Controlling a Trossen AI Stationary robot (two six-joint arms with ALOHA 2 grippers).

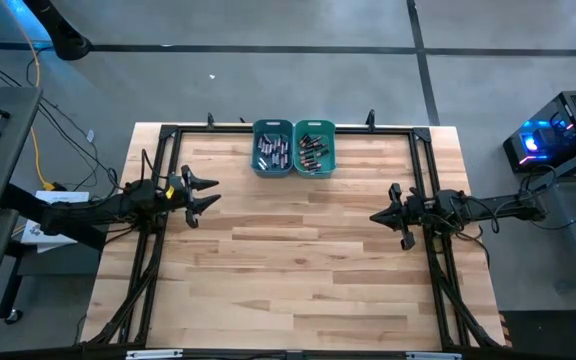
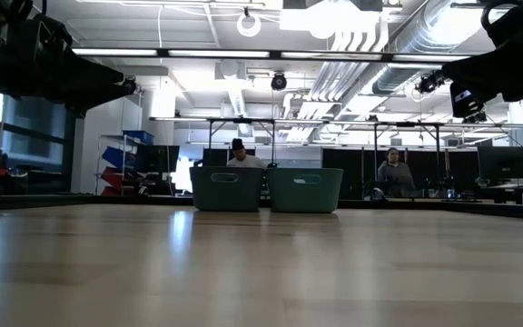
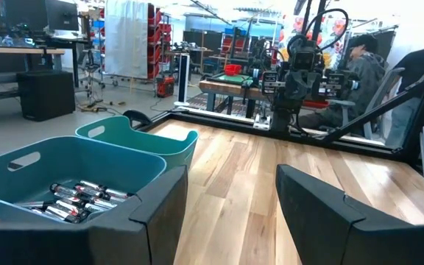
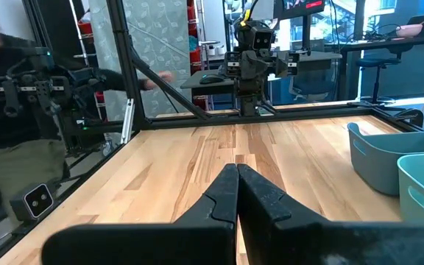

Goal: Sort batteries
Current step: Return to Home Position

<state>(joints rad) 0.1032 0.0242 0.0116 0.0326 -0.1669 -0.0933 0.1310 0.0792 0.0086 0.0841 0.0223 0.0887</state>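
High view: two small rectangular bins are set side by side, touching, at the far edge of the pale wooden plank desk (image 1: 298,270), about midway across. The blue-teal plastic bin (image 1: 272,124) on the left is loaded with silvery-grey cylindrical batteries (image 1: 273,150), and the green-teal plastic bin (image 1: 315,124) on the right with dark cylindrical batteries (image 1: 311,152). No loose cell can be made out on the bare planks, so the sorting is judged complete, with the two colours kept apart. Only the parking of the arms appears to be left.

The left pincer (image 1: 211,192) is held over the left part of the desk, well apart from the bins. Its fingers are half open with nothing between them, as the left wrist view confirms. The right pincer (image 1: 376,215) is held over the right part, likewise well apart from the bins. Its two fingers are pressed together on nothing, as the right wrist view shows.

The bins are of smooth moulded plastic, with rounded corners, flared rims and a handle slot cut into the end wall. The cells are glossy and metal-sheathed, lying jumbled in shallow heaps, and would probably roll if tipped out. The desk is built of narrow glued strips with a satin sheen and is bordered by a thin black metal frame (image 1: 388,129).
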